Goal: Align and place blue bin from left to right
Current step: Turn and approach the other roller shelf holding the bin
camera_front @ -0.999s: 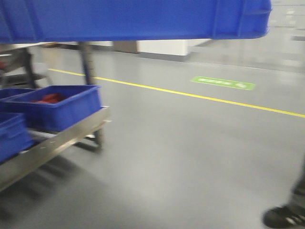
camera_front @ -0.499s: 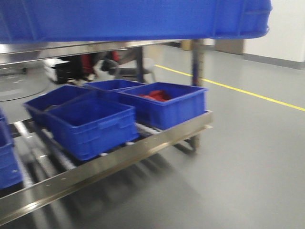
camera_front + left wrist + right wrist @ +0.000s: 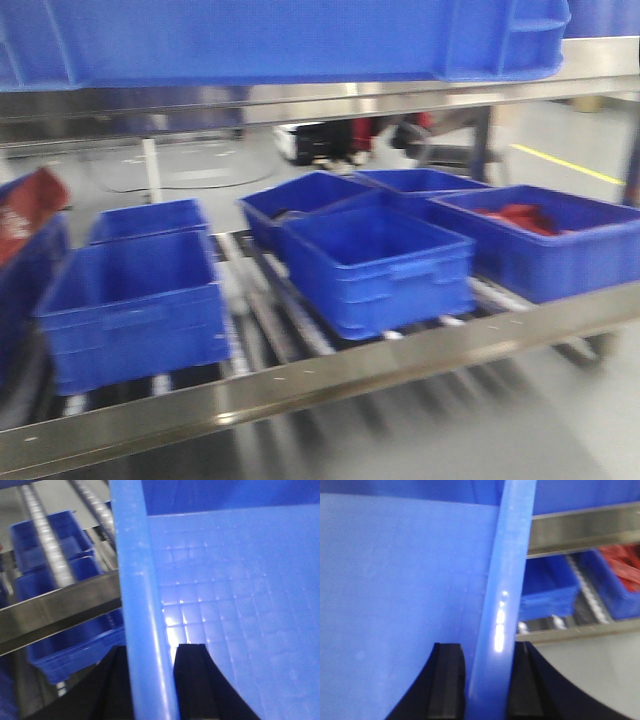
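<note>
**Rack.** A steel roller rack (image 3: 330, 375) fills the front view. Its lower level is loaded and an upper rail (image 3: 350, 100) crosses above it. The view is blurred, so fine detail cannot be read.

**Task item.** The blue bin (image 3: 250, 40) is seen along the top edge of the front view, above the upper rail, carried clear of the rack. It rests on nothing visible. Its ribbed corner lies at upper right.

**Other bins.** Several deeper blue bins (image 3: 380, 265) are noted on the rollers. One, at the right, holds red contents (image 3: 515, 215).

**Tools.** The left gripper (image 3: 152, 652) is closed over the bin's thick rim, with one finger on each side of the wall. The right gripper (image 3: 482, 650) is clamped likewise on the opposite rim.

**Progress.** The pick-up is judged complete, since the bin is lifted and held by both arms. Placement is not yet done. The approach, squaring to the rack and setting down are left. The intended slot cannot be identified from these views.
</note>
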